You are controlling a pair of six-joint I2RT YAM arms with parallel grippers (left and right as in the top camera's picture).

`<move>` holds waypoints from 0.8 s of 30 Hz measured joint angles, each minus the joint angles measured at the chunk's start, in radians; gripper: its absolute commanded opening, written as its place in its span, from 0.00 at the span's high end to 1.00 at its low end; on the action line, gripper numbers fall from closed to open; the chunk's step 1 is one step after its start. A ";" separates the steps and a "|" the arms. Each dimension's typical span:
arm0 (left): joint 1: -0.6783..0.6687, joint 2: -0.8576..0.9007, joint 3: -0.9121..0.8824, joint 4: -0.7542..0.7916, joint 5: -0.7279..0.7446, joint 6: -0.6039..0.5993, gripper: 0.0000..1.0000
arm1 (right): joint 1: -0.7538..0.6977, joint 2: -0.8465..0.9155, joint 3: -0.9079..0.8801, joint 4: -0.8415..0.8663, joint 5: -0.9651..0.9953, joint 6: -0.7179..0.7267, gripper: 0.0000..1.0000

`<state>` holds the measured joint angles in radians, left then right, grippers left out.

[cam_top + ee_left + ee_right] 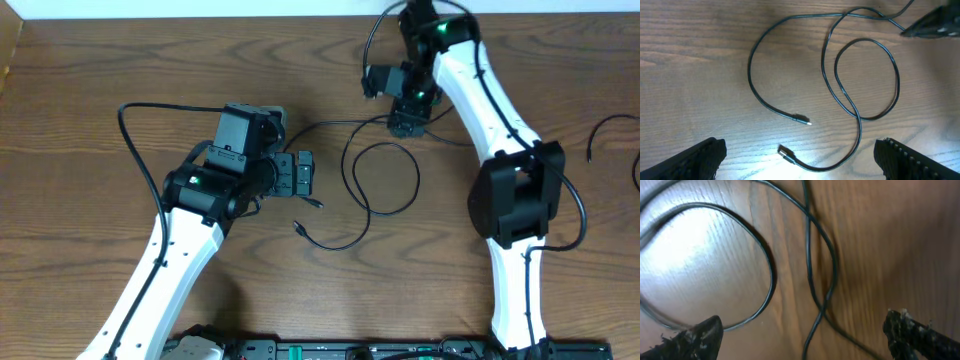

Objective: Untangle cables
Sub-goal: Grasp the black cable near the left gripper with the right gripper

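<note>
We see a broad brown wooden counter [80, 120] with dark, streaky grain and a faint sheen under the light. It fills every view.

Two long robot arms reach over it, with smooth white shells and black joints. The left arm [170, 270] rises from the bottom edge and bends toward the middle. The right arm [480, 90] comes up along the right side and folds back down from the top edge.

The black, blocky left gripper [312, 175] points toward the centre. Its jaws stand wide apart and hold nothing. The black right gripper [405, 125] points down from the top of the counter. Its jaws are spread wide as well, and empty.

The thin, glossy black cables [749, 80] lie flat on the wood between the two grippers. They form a rounded loop and long curves that cross one another. The loop sits just below the right jaws, and their wrist camera shows strands crossing in the gap between them. Two small plug ends lie just ahead of the left jaws, touching neither side. One is a whitish-tipped plug [801, 119] and the other a dark plug [786, 151], near each other but apart.

A separate thin black cord [598, 132] curves at the counter's right edge, well apart from both grippers.
</note>
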<state>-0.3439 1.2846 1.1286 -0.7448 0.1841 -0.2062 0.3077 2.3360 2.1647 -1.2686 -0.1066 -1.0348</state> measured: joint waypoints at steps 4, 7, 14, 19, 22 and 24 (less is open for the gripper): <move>0.000 0.000 0.000 0.000 0.012 0.001 0.00 | 0.023 0.001 -0.082 0.115 0.009 -0.052 0.02; 0.000 0.000 0.000 0.001 0.021 0.001 0.00 | 0.030 0.001 -0.127 0.192 -0.007 -0.071 0.08; 0.000 0.000 0.000 0.000 0.027 0.001 0.00 | 0.030 0.001 -0.252 0.335 -0.058 -0.090 0.20; 0.000 0.000 0.000 0.001 0.028 0.001 0.00 | 0.030 0.000 -0.314 0.393 -0.078 -0.095 0.34; 0.000 0.000 0.000 0.000 0.029 0.001 0.00 | 0.030 0.001 -0.317 0.404 -0.103 -0.100 0.56; 0.000 0.000 0.000 0.000 0.031 0.000 0.00 | 0.030 0.000 -0.321 0.406 -0.119 -0.097 0.76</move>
<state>-0.3439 1.2846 1.1286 -0.7444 0.2150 -0.2058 0.3374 2.3363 1.8439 -0.8623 -0.2253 -1.1313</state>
